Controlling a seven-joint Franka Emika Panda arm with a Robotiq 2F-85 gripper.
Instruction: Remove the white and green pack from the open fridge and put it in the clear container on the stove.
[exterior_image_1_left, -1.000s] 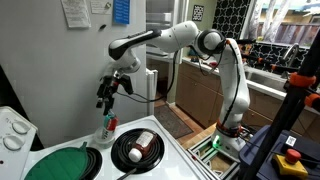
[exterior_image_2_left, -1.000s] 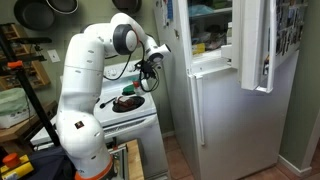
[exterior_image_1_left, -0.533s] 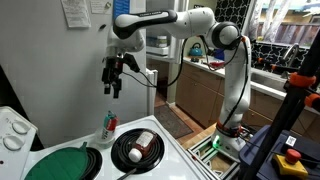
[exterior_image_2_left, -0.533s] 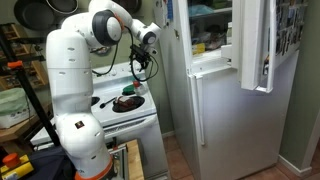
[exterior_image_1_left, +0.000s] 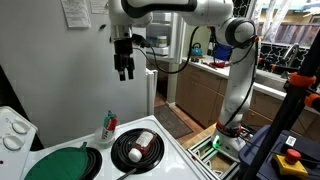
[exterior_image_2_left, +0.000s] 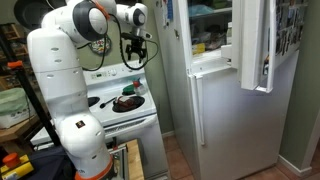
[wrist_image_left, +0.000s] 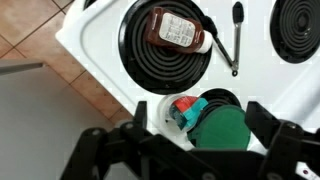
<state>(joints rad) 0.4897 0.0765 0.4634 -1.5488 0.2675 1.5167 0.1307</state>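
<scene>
The white and green pack (exterior_image_1_left: 108, 127), with a red top, stands upright in a small clear container (exterior_image_1_left: 104, 139) on the stove next to a green lid. In the wrist view the pack (wrist_image_left: 178, 109) lies far below, between my fingers. My gripper (exterior_image_1_left: 125, 70) is open and empty, high above the stove and well clear of the pack. It also shows in an exterior view (exterior_image_2_left: 136, 57) and in the wrist view (wrist_image_left: 182, 140).
A round green lid (exterior_image_1_left: 62, 165) covers one burner. A clear bottle with brown contents (exterior_image_1_left: 139, 147) lies on its side on a black burner (wrist_image_left: 170, 45). A black utensil (wrist_image_left: 236, 36) lies on the white stove top (exterior_image_2_left: 118, 112). The fridge (exterior_image_2_left: 215, 90) stands beside the stove, its upper door (exterior_image_2_left: 263, 45) open.
The gripper has risen from just above the pack to well above the stove, and the arm has swung upward. The pack stays in the container.
</scene>
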